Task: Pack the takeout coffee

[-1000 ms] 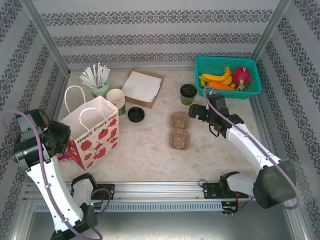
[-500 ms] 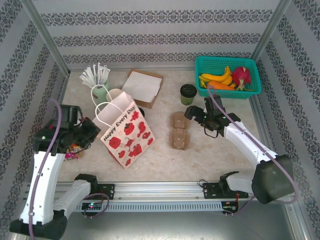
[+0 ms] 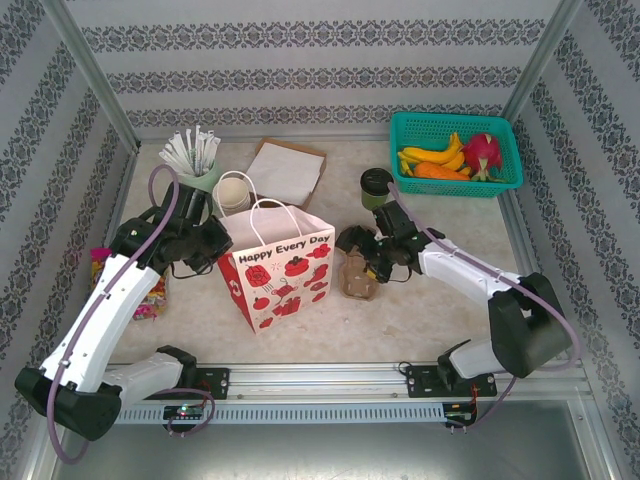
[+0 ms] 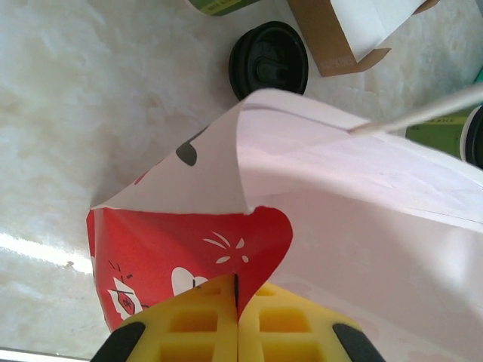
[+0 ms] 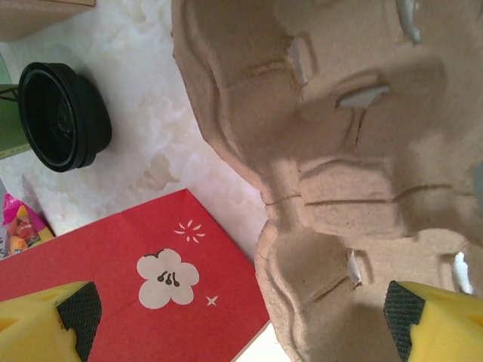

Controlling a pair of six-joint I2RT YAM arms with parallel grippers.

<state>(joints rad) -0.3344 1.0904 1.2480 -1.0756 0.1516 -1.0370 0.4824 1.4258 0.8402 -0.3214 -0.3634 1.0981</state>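
One takeout coffee (image 3: 376, 187), a green cup with a black lid, stands at the back right of the table's middle. A red-and-white paper bag (image 3: 277, 268) stands upright at the centre. My left gripper (image 3: 212, 248) is shut on the bag's left edge; in the left wrist view the yellow fingers (image 4: 196, 332) pinch the bag's red paper (image 4: 181, 241). My right gripper (image 3: 365, 250) hangs open just above the brown pulp cup carrier (image 3: 358, 278), right of the bag. The right wrist view has the carrier (image 5: 339, 151) between the wide-open fingertips (image 5: 53, 320).
A loose black lid (image 4: 269, 60) lies behind the bag. Stacked lidless cups (image 3: 232, 194), a cup of wrapped straws (image 3: 195, 162) and a napkin box (image 3: 285, 166) stand at the back left. A green basket (image 3: 497, 132) of fruit sits back right. A candy packet (image 3: 98, 262) lies far left.
My left arm has carried the bag from the left edge to the table's middle, where it now stands upright. My right gripper has moved left and down over the cup carrier.
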